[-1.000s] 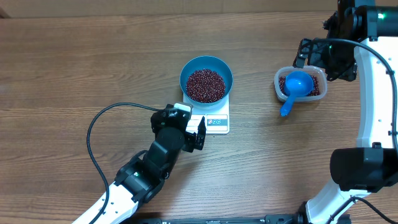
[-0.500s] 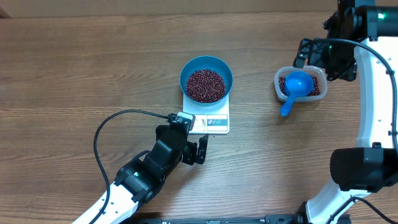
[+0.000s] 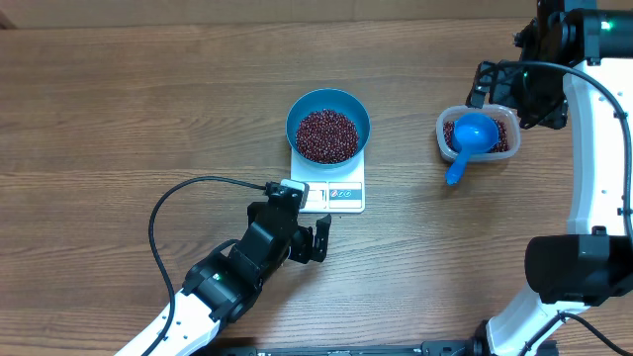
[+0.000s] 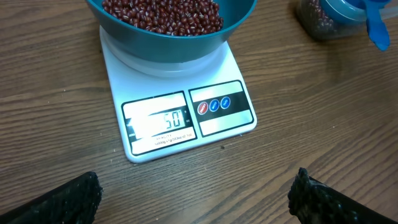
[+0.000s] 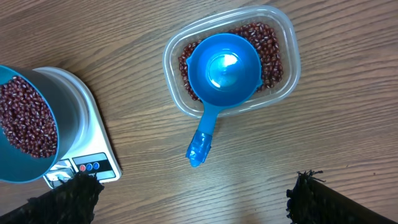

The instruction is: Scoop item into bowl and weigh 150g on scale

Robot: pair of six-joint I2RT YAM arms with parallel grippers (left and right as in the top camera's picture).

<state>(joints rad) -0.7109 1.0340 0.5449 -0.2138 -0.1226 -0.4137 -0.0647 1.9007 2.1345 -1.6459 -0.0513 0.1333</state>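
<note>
1. Overhead: the teal bowl (image 3: pixel 295 117) of red-brown beans (image 3: pixel 327 134) sits on the white scale (image 3: pixel 346 195) at mid-table. The left gripper (image 3: pixel 289 221) hovers near the scale's display edge, jaws wide and empty.
2. Left wrist: two dark fingertips (image 4: pixel 62 199) frame bare wood before the scale, whose lit display reads about 50.
3. Right wrist: the right gripper (image 5: pixel 186 202), spread open and holding nothing, hangs above a clear tub (image 5: pixel 283 37) of beans with a blue scoop (image 5: pixel 224 68) resting inside.

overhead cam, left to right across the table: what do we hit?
black cable loop → teal bowl of beans on the white scale → clear tub with the blue scoop in it → right arm
</note>
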